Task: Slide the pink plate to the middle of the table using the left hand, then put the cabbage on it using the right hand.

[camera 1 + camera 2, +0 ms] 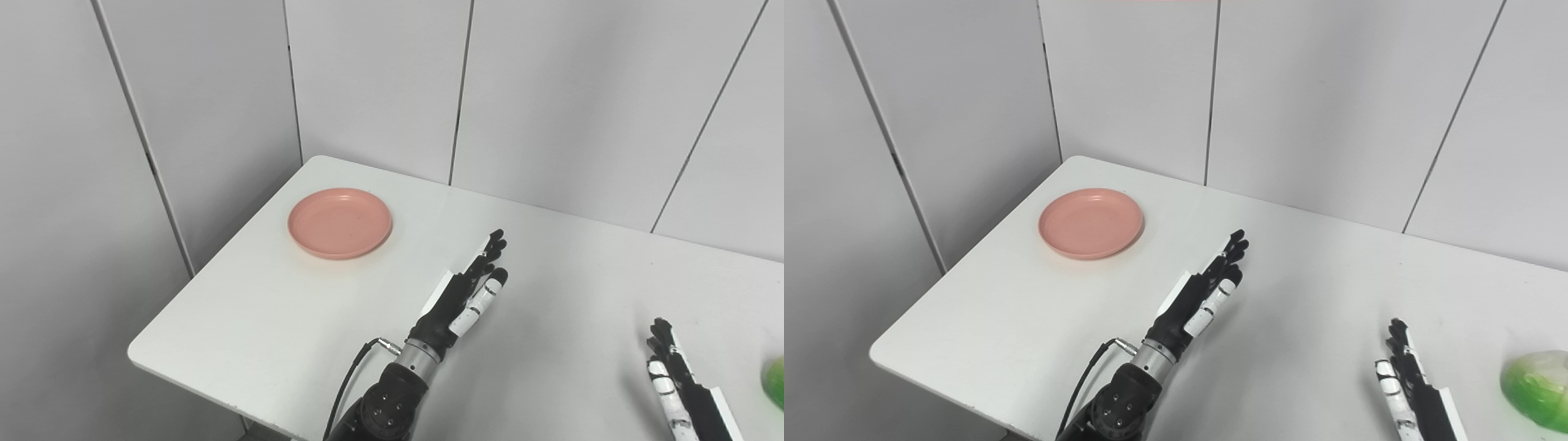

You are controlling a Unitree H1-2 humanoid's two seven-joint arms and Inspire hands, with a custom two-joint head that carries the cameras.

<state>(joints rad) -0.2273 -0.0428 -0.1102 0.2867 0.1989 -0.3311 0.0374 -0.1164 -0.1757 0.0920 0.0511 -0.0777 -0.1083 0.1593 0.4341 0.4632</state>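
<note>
Nearest us, our right hand (1409, 383) and left hand (1206, 294) hover over the white worktop (1304, 294) with fingers (1234, 245) straight, close together and holding nothing, the green cabbage (1537, 386) just right of the right hand. Farther off, near the left corner, sits the pink plate (1091, 223), which we judge light, stiff and easy to slide by its raised rim; the cabbage looks rounded and likely to roll, so we would cup it from above. Pale grey panelled walls (1311, 92) close the room behind.

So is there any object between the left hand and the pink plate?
No, nothing visible. Only bare table lies between the left hand and the pink plate. The cabbage sits far right, beyond the right hand.
</note>
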